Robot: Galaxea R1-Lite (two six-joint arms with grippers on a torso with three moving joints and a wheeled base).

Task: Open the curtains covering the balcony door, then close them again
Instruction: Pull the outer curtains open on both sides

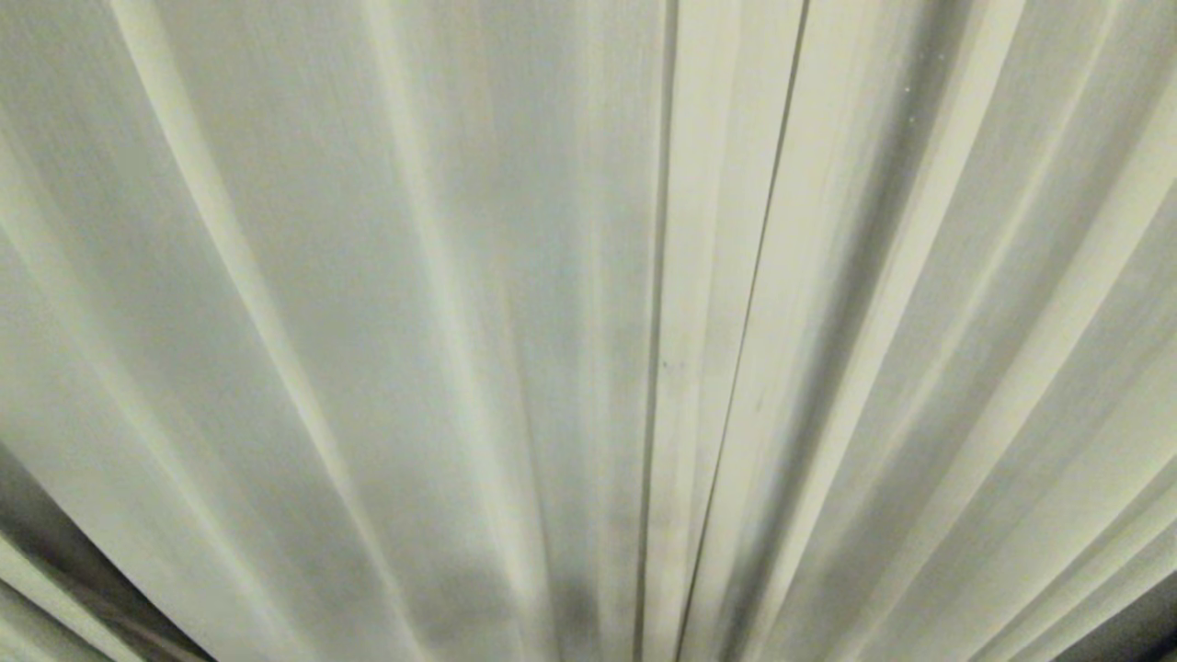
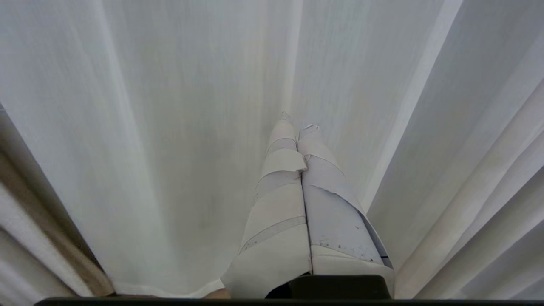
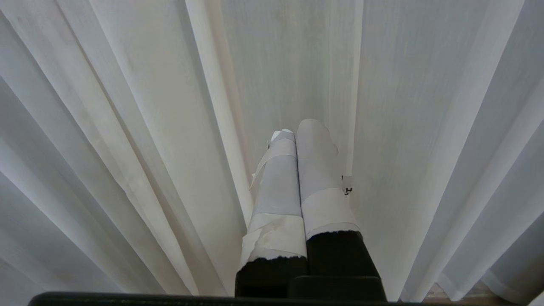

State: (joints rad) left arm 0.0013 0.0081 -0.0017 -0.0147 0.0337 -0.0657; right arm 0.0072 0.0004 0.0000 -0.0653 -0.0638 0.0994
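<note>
- While the curtains (image 1: 460,322) hang drawn across the whole head view, both panels meet at a thin central seam.
- Left gripper (image 2: 298,123): fingers pressed together, pointing into pleats.
- Right gripper (image 3: 297,127): fingers pressed together, empty, among the folds.

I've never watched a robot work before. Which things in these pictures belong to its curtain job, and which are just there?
Part of the job:
- the curtains, drawn shut and filling every view
- the left end effector, shut, close to the fabric
- the right end effector, shut, close to the fabric

Just there:
- a strip of floor below the hem

The balcony door is hidden.
</note>
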